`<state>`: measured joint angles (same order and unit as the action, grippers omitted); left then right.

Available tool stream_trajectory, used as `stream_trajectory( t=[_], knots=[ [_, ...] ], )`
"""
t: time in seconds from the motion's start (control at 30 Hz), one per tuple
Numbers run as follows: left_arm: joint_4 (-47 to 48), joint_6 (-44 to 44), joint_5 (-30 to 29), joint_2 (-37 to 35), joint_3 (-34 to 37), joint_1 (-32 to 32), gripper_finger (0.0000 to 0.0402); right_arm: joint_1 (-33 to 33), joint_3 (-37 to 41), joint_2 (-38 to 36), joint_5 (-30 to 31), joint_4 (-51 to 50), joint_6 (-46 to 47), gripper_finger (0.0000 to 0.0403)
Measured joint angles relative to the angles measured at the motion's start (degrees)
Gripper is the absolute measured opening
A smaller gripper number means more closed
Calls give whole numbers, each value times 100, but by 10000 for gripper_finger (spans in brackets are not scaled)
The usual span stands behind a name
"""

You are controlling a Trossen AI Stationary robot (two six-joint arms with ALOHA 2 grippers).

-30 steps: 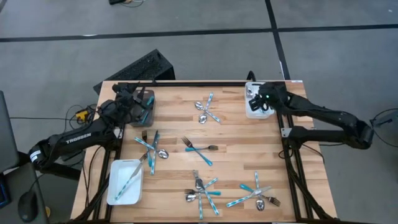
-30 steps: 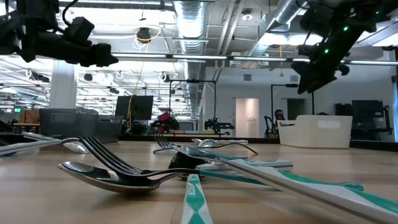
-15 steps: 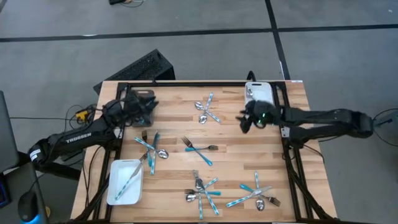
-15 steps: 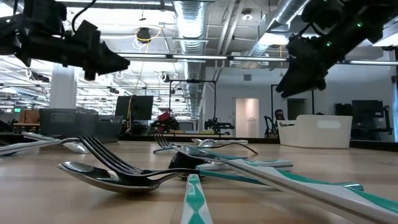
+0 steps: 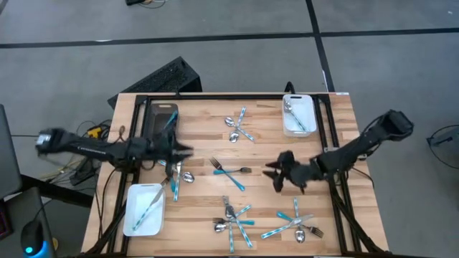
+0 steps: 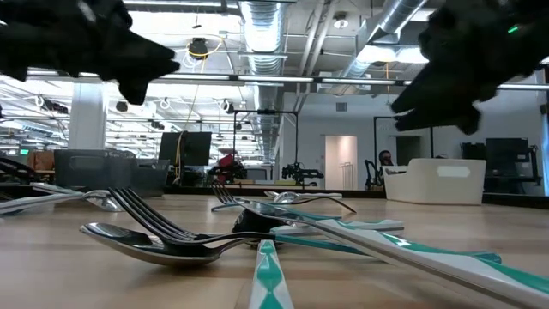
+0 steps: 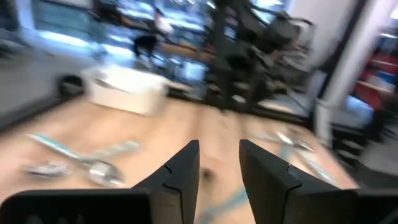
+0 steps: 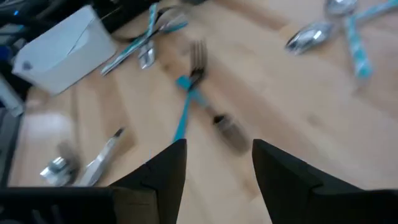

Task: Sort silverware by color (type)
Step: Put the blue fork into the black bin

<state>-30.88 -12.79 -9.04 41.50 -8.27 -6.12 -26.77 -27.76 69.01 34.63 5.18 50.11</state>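
Both arms are over the wooden bench (image 5: pixel 265 154). Taking the crossed pair of forks (image 5: pixel 229 172) at the middle of the bench as the landmark: the right gripper (image 5: pixel 276 174) hangs just to the right of them, fingers half open with nothing between them, and its wrist view looks straight down past those fingers (image 8: pixel 168 171) at a teal-handled fork (image 8: pixel 189 93). The left gripper (image 5: pixel 185 150) sits to the left of the crossed forks, above a small cluster of silverware (image 5: pixel 174 170); its fingers (image 7: pixel 183 171) stand apart with a narrow gap, holding nothing.

Silverware lies scattered all round the landmark. Behind it, toward the far edge, a little group of spoons and a teal handle (image 5: pixel 237 127). In front of it, near the front edge, a tangle of forks and spoons (image 5: pixel 233 218), and to the right of that another tangle (image 5: pixel 294 226).

A white tray (image 5: pixel 298 115) at the far right of the forks carries a single spoon. A second white tray (image 5: pixel 143 209) at the front left holds a teal-handled piece. A dark grey tray (image 5: pixel 162 117) at the far left has a teal handle lying in it.

From bench height, spoons and forks (image 6: pixel 171 236) fill the foreground, both arms blurred overhead.
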Motion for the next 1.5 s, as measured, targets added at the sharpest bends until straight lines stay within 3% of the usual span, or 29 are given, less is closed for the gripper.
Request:
stream_trajectory(
  t=[0.2,0.37,0.57,0.7,0.83,0.97,1.1,1.27,1.5],
  knots=[
    [-107,-568,-1500,998,-2,-2033,97,-1169,-465,676,140,-406,1297,180],
    [-365,-698,-2620,1713,-2,-2706,96,-1535,-997,1572,139,-283,1588,174],
    [-846,-508,-2804,2320,-230,-2724,96,-1184,-1822,2582,63,-312,1041,173],
    [-772,-516,-3013,2529,-445,-2720,97,-762,-2419,3036,-411,-277,601,173],
    [-90,-506,-2986,2414,-681,-2720,97,-565,-2919,3411,-1320,-273,490,173],
    [1188,-711,-3005,2005,-1036,-2700,97,-610,-3257,3760,-1809,-293,579,173],
    [2216,-1007,-3031,1695,-1376,-2526,97,-665,-3552,4041,-1890,-503,793,173],
    [2389,-812,-3118,1660,-1486,-2370,97,-641,-3751,4304,-2083,-786,1141,173],
    [2897,-203,-3921,1153,-1694,-2044,97,-579,-3775,4099,-1770,-1166,1334,173]
  ],
)
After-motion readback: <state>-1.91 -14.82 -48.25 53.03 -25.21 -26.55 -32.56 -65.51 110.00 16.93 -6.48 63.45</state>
